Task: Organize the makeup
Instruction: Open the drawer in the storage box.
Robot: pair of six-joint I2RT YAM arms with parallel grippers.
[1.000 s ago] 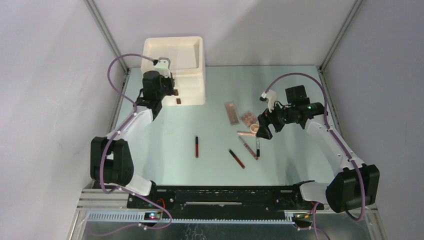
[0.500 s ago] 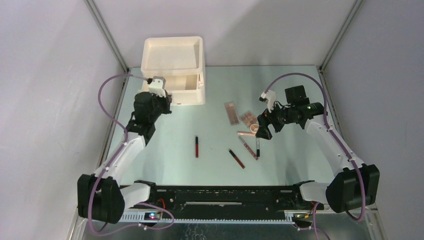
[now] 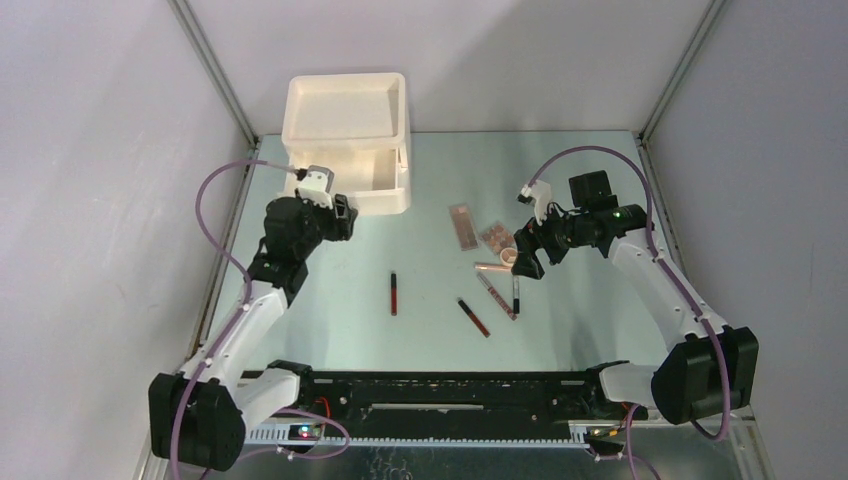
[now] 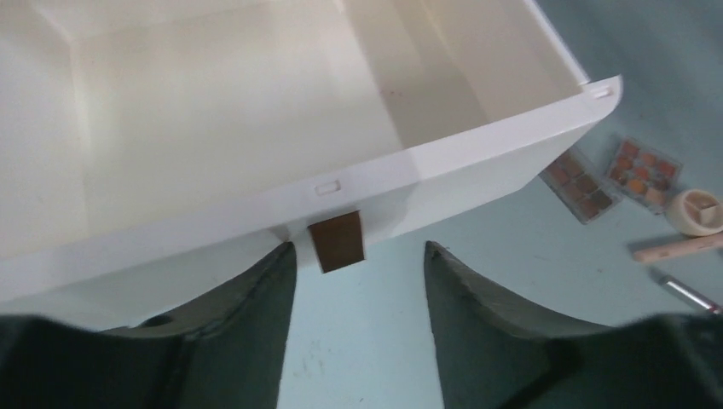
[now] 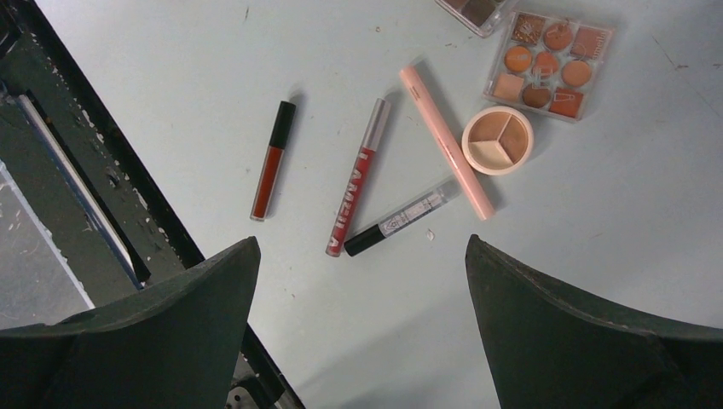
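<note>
The cream drawer box stands at the 11 o'clock corner of the desk, with one drawer pulled out toward the arm bases. The left gripper is positioned at the drawer front, jaws spread. In the left wrist view its fingers sit on either side of the brown tab on the drawer face, with a gap on each side and no contact. The makeup lies on the desk between 2 and 4 o'clock of the desk centre, well apart from the box. The rectangular palette is farthest back, with the square palette just beside it at its 4 o'clock. The round compact lies near the square palette and touches the peach stick. Toward 6 o'clock from these lie a red tube with a silver cap and a clear tube with a black cap, their near ends close together. A dark-red tube with a black cap lies apart from them. A second dark-red tube lies alone near the desk centre. The right gripper hangs above the compact and tubes with jaws fully spread, holding nothing.
</note>
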